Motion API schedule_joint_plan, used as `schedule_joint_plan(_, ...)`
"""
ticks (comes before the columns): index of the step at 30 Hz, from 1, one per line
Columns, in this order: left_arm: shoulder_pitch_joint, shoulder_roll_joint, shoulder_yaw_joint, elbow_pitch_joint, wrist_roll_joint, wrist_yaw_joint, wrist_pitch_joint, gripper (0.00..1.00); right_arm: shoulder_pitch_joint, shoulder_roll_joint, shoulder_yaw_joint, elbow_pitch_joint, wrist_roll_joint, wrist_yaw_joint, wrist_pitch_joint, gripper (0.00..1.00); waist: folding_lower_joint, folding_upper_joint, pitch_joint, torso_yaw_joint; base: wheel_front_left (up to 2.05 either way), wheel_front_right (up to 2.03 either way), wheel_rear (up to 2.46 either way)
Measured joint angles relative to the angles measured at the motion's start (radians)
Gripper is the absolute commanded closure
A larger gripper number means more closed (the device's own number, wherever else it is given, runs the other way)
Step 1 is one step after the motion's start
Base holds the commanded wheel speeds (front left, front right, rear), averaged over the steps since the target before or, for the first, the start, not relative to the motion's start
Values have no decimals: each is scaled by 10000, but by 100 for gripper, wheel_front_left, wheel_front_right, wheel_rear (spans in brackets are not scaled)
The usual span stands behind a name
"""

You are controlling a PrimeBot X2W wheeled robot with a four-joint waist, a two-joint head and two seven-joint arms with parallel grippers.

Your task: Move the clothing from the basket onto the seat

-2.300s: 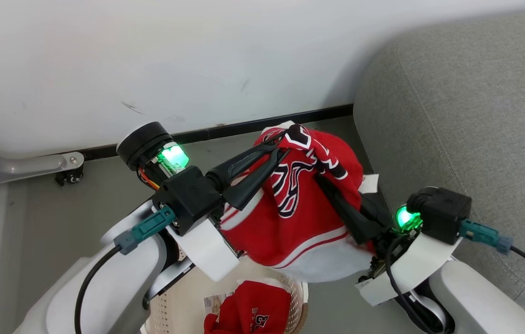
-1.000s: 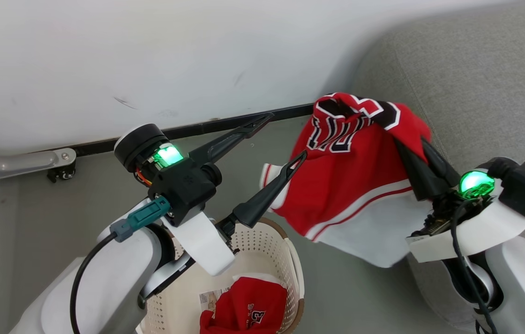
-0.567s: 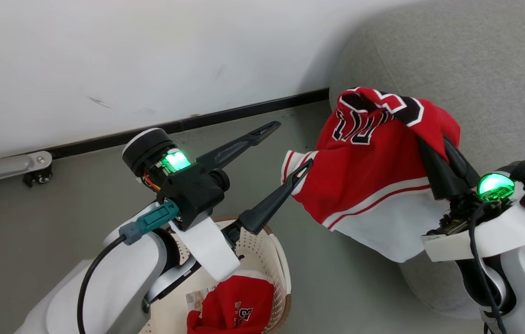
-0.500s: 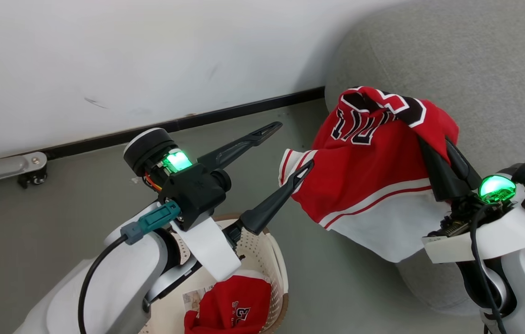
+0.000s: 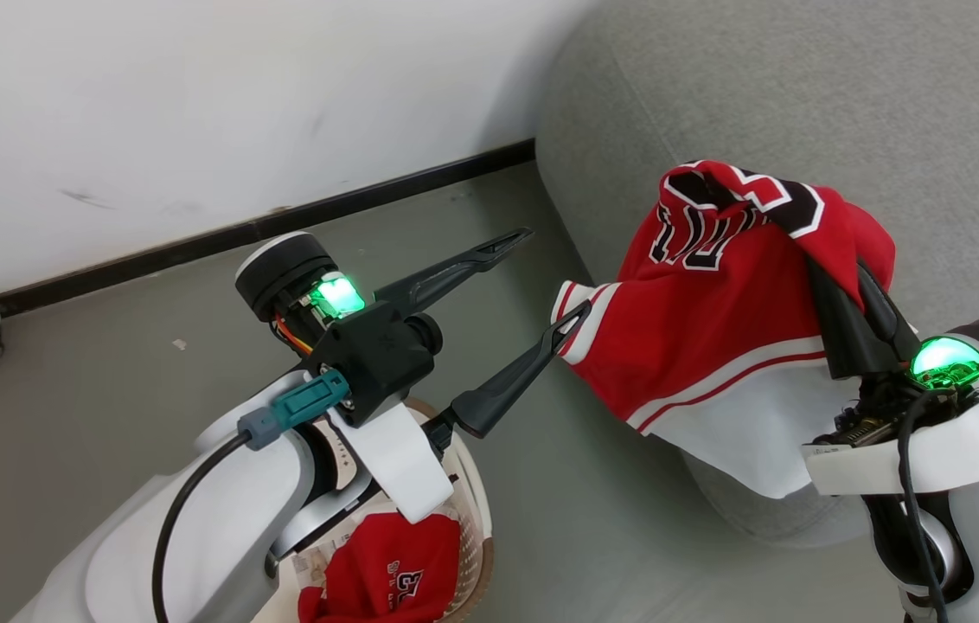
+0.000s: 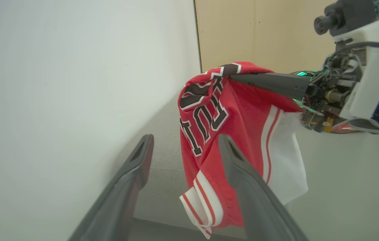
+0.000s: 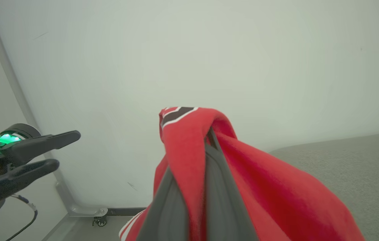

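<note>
Step in hand: carry of one jersey [image 5: 714,346] to the seat [image 5: 801,86]. The jersey is pinched near its lettered top by the closed right hand [image 7: 208,137] and is hung in the air over the seat's rounded front corner, w/ the white lower panel draped past the edge toward the floor [image 5: 109,389]. The left hand [image 5: 557,270] is held wide open and empty, just beside the striped sleeve trim; whether its lower finger is touching the cloth can't be made out for sure. A second jersey [image 5: 377,580] is left in the basket [image 5: 470,519], low in the head view beneath the left forearm.

For a clean drop, the right hand is best carried further in over the cushion before release, so the whole garment, incl. the hanging panel, is landed on the upholstery and not slid off the rounded edge. The cloth should be lowered until borne by the seat, and only then let go. The left hand is best kept clear so the trim isn't snagged.
</note>
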Motion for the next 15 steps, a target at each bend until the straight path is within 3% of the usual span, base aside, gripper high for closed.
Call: schedule_joint_plan(15,-52,219,-159,46,-79,-6,205,0,243,389,-190,-155,-105,0,0,100,0,0,293,-1072,0,0,0)
